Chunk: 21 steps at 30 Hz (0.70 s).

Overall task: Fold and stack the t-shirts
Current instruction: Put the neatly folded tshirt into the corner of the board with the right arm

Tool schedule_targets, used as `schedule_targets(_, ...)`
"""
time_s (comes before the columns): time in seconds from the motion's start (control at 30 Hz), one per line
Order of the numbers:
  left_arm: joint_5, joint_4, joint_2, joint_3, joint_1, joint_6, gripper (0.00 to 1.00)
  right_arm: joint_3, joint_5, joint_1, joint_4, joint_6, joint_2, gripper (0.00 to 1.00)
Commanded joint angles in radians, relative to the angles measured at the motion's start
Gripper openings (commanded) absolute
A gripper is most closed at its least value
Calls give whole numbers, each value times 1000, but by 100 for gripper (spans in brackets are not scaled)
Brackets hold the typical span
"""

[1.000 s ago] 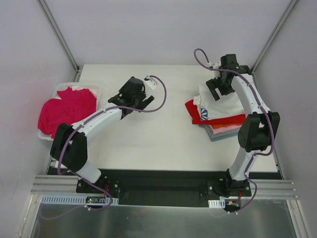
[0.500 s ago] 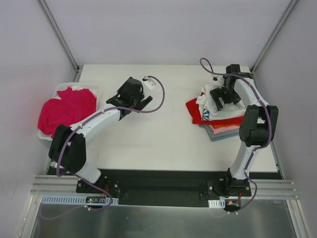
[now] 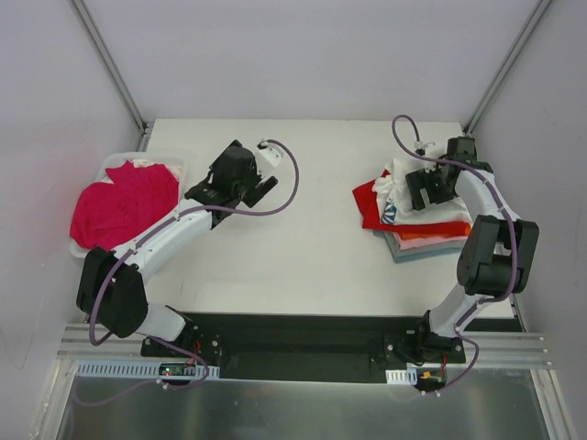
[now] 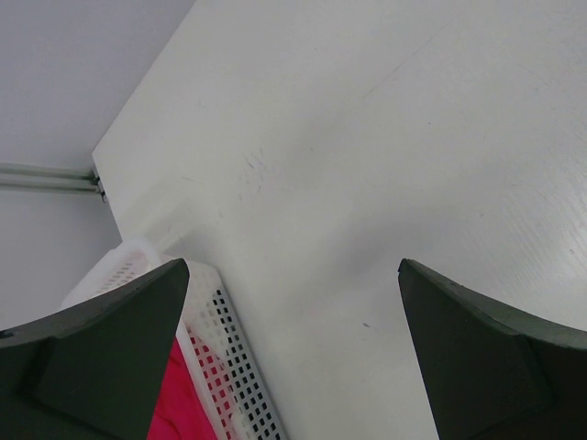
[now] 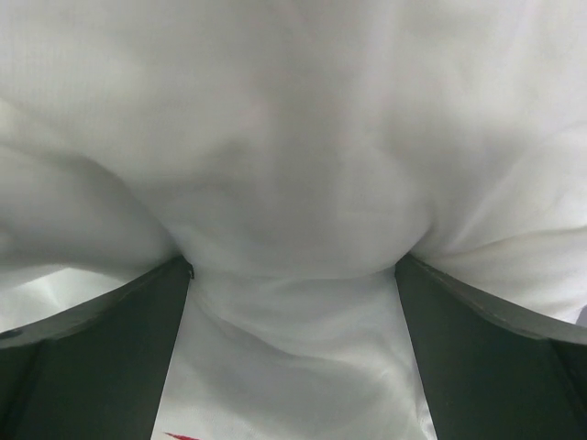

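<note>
Right gripper [image 5: 293, 263], jaws spread, presses into the white t-shirt [image 5: 293, 119] atop the stack [image 3: 422, 240]. Advise smoothing bunched cloth flat, edges aligned. Left gripper [image 4: 293, 268] spread, idle.

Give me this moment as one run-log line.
left gripper: open, empty, above table near basket | right gripper: open, pressed into white tee atop stack | magenta tee: unfolded in basket

Lower t-shirts [image 3: 422, 241] mostly under white tee [image 3: 440, 213]
</note>
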Motion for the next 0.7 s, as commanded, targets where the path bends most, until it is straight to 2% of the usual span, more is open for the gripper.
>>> schedule_targets(0.0, -15, 22, -58, -5, 11, 15, 99, -146, 82, -86, -192, -32, 1, 100)
schedule_targets(0.13, -20, 22, -75, -5, 12, 18, 99, -173, 137, -104, -192, -50, -30, 100)
schedule_targets(0.37, -23, 22, -120, -32, 12, 25, 99, -242, 131, -126, -177, -55, -90, 100)
schedule_targets(0.67, -32, 23, -143, -77, 14, 22, 99, -226, 171, -184, -160, -79, -96, 100)
